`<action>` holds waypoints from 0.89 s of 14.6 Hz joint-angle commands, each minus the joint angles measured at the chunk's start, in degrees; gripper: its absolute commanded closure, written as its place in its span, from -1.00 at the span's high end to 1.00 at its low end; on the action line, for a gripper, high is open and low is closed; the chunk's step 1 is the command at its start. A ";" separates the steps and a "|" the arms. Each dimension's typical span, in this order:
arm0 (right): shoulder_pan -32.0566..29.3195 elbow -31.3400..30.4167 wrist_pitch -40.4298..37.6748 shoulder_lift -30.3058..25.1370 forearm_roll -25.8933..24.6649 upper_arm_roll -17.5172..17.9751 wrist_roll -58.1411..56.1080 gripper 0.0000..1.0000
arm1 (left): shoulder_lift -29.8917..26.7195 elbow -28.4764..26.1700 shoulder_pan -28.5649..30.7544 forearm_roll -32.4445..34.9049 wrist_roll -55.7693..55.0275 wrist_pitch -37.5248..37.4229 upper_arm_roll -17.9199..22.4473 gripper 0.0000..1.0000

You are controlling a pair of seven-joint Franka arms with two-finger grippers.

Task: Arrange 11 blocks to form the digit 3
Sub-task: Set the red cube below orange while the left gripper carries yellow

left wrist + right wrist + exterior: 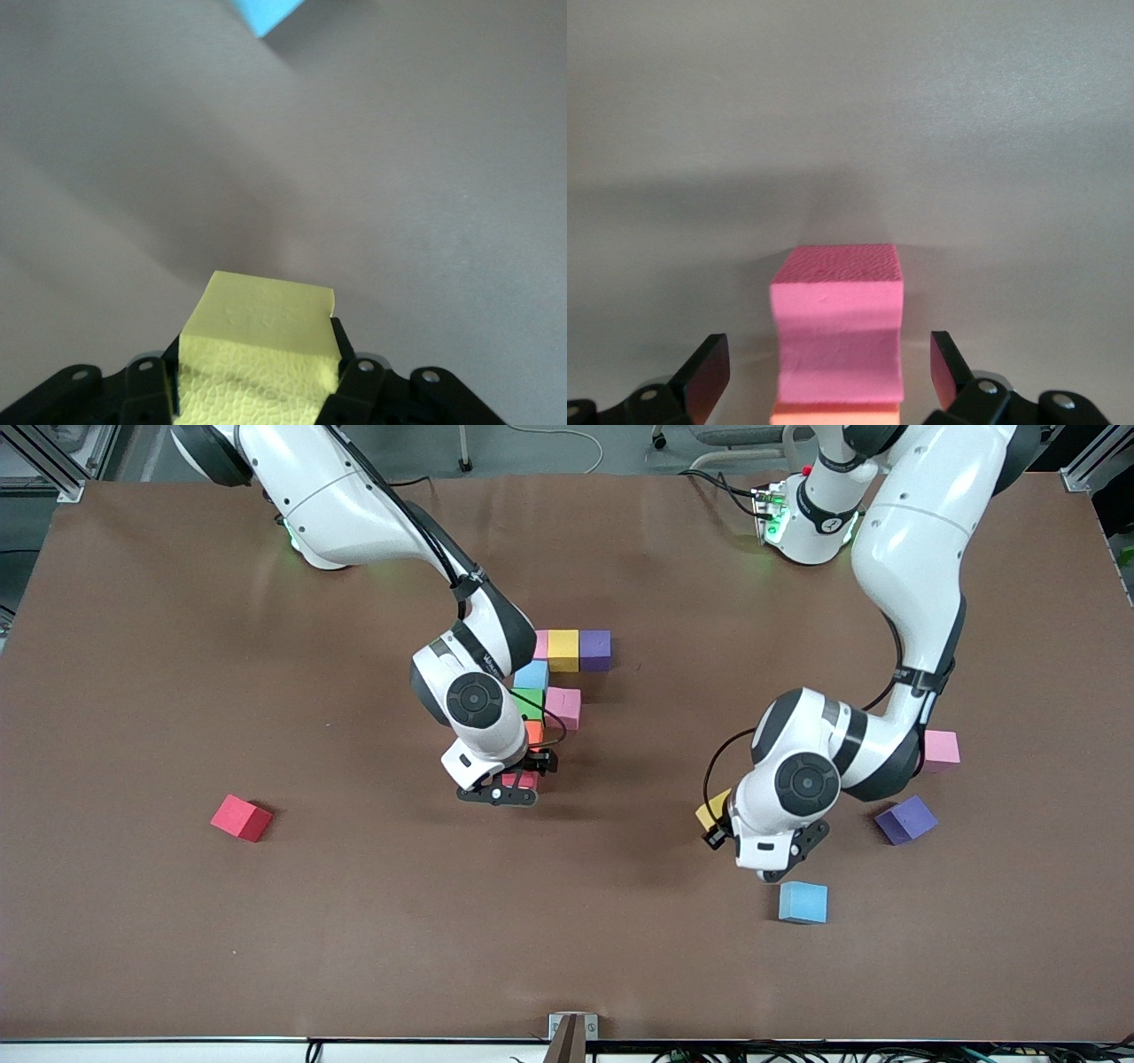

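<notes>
Left gripper (pixel 714 825) is clamped on a yellow block (pixel 257 345) near the left arm's end of the table, w/ a blue block (pixel 803 902) at about 5 o'clock of it, while my right gripper (pixel 507 786) stands wide open around a pink block (pixel 837 319) just set at the nearer end of the figure (pixel 558 682), touching the orange block (pixel 837 413). To do this well I'd lift the right straight up so neither finger drags the pink one, then carry the yellow over level and seat it flush.
</notes>
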 commanded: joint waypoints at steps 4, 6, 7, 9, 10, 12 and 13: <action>-5.63 -2.51 -5.72 -7.58 1.22 -0.25 -0.91 1.00 | -9.30 -12.01 0.15 -1.89 -11.20 0.81 -0.04 -0.57; -9.92 -4.01 -6.77 -10.12 0.95 -0.51 -1.08 1.00 | -11.14 -14.47 0.32 -1.89 -13.66 0.81 -0.83 -0.57; -11.68 -3.92 -7.65 -10.48 0.86 -0.77 -1.25 1.00 | -12.02 -15.44 0.50 -1.89 -15.67 0.81 -1.27 -0.57; -16.69 -4.27 -10.54 -12.15 0.77 -0.86 -2.30 1.00 | -12.73 -16.94 0.50 -1.89 -20.85 0.81 -2.84 -0.57; -17.93 -4.97 -12.13 -13.11 0.69 -1.04 -2.49 1.00 | -12.91 -17.21 0.50 -1.89 -22.96 0.89 -3.03 -0.57; -21.44 -8.65 -12.06 -15.49 0.33 -2.35 -2.49 1.00 | -13.70 -18.52 0.50 -1.89 -26.92 0.89 -4.17 -0.57; -22.68 -9.97 -11.79 -16.02 -0.97 -2.79 -2.49 1.00 | -13.88 -19.14 0.24 -1.89 -29.12 1.07 -4.17 -0.57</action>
